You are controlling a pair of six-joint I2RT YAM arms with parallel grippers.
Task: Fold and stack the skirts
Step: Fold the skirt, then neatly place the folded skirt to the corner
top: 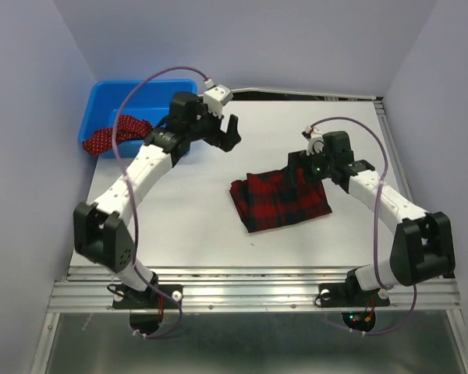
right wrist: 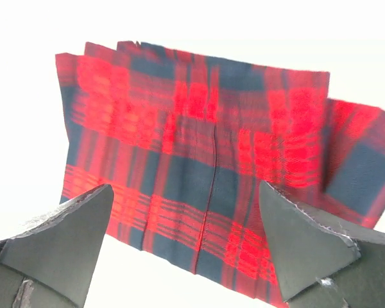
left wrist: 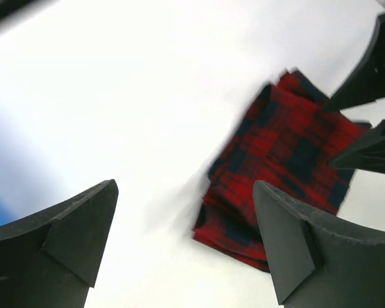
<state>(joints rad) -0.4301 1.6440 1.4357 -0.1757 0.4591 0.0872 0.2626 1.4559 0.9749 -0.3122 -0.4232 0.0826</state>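
From where I stand the tartan skirt [top: 279, 199] lies folded into a flat, rough rectangle on the table [top: 203, 226], just to three o'clock of the middle; I would say the first fold is done and the job is turning to the second garment. The polka-dot skirt [top: 113, 136] sits bunched in the near part of the blue bin [top: 109, 97], off at ten o'clock, well apart from the tartan one.

The left pincer [top: 225, 136] hangs above bare table at about twelve o'clock, between bin and tartan skirt, jaws spread wide with nothing between them; the right pincer [top: 303, 175] hovers over the tartan skirt's two o'clock corner, jaws likewise wide apart and empty, the plaid visible below them.

The next move, as I judge it, calls for the left arm to swing towards ten o'clock, dip into the bin and take the dotted cloth by an edge; it is a loose heap, so finding a clean hem may be awkward; it then wants spreading flat, folding, and laying on the tartan one.

The table is plain white and matt; pale lilac walls [top: 31, 117] close it in at nine, twelve and three o'clock; a metal rail [top: 249, 284] runs along the six o'clock edge, carrying the arm bases.
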